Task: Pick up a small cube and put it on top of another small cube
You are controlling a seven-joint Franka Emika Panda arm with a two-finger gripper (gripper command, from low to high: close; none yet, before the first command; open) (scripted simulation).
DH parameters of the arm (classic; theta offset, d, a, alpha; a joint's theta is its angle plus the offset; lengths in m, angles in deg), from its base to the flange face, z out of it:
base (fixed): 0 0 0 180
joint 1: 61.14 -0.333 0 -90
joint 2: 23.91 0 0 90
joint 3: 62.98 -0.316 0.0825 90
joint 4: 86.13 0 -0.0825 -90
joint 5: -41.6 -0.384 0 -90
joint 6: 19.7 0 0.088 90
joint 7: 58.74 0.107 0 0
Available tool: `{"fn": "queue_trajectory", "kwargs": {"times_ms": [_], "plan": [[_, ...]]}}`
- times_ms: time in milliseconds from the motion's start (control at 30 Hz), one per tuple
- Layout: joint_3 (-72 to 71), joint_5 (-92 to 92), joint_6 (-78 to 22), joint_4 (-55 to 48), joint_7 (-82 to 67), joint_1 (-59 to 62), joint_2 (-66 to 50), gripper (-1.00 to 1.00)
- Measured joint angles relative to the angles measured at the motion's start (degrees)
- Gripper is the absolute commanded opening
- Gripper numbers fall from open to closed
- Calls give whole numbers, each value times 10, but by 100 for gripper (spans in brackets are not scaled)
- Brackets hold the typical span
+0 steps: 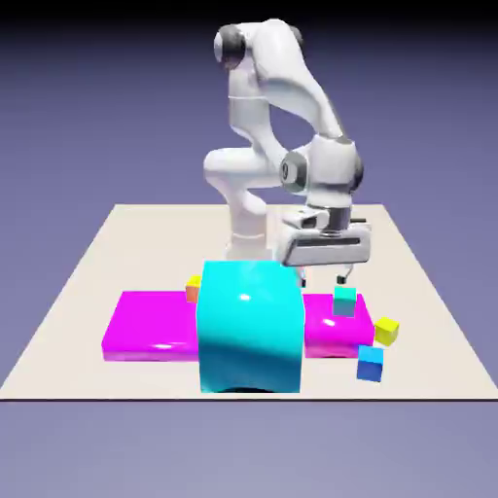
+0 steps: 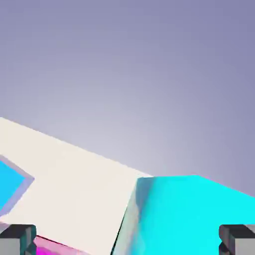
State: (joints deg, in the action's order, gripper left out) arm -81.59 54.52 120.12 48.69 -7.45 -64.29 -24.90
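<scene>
In the exterior view, nearest the camera, a big cyan block (image 1: 250,326) stands on the pale surface (image 1: 146,248), with the small blue cube (image 1: 370,364) to its right; just behind the blue cube, slightly farther right, is the small yellow cube (image 1: 387,331), close to the right magenta block (image 1: 337,333); the small teal cube (image 1: 344,301) shows against that block's upper part; a wider magenta block (image 1: 151,326) lies left of the cyan one, with a small orange cube (image 1: 195,288) partly hidden at its far side.

Beyond them hangs the gripper (image 1: 323,281), released, its fingertips well apart; the white arm (image 1: 243,170) rises behind.

The hand view shows the fingertips at opposite lower edges, a large cyan shape (image 2: 189,214), a cropped blue patch (image 2: 9,184) and a magenta sliver (image 2: 50,247); the yellow and orange cubes appear only in the exterior view.
</scene>
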Motion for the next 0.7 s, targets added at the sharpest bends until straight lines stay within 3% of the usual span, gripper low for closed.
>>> {"fn": "queue_trajectory", "kwargs": {"times_ms": [700], "plan": [[-241,167,-443,-339,114,-22,-436,0]]}}
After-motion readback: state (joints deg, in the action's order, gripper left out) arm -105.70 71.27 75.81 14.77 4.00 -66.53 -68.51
